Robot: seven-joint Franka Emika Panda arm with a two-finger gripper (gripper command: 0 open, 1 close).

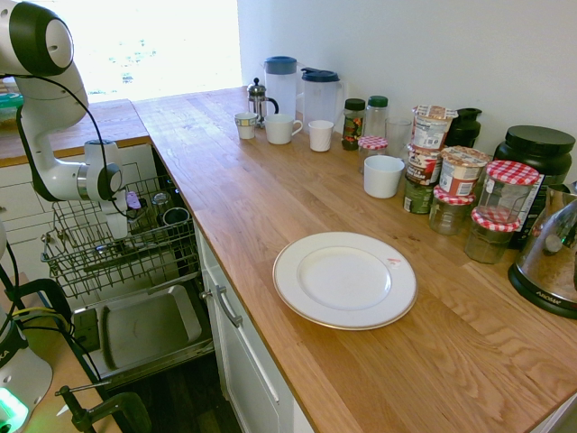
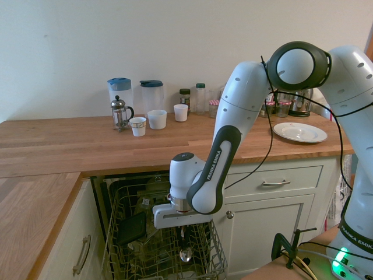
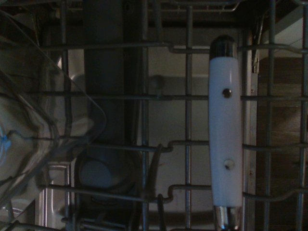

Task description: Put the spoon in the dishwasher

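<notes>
- Your arm bends down from the table edge, wrist pointing straight down over the dishwasher (image 2: 157, 245) rack, with the gripper (image 2: 182, 234) low over the wires.
- Your fingers appear to pinch the spoon (image 2: 185, 254), which is held roughly level over the rack; the grip itself is hard to make out.
- In the wrist view, the held spoon's white handle shows above the rack wires, and a clear plastic container (image 3: 43, 139) sits at the rack's other side.
- A dark flat item (image 2: 131, 227) leans in the rack beside your gripper.
- The dishwasher's door (image 1: 149, 327) lies dropped open below the rack; a white plate (image 1: 344, 280) sits on the table (image 1: 270, 198) off to the side of it.
</notes>
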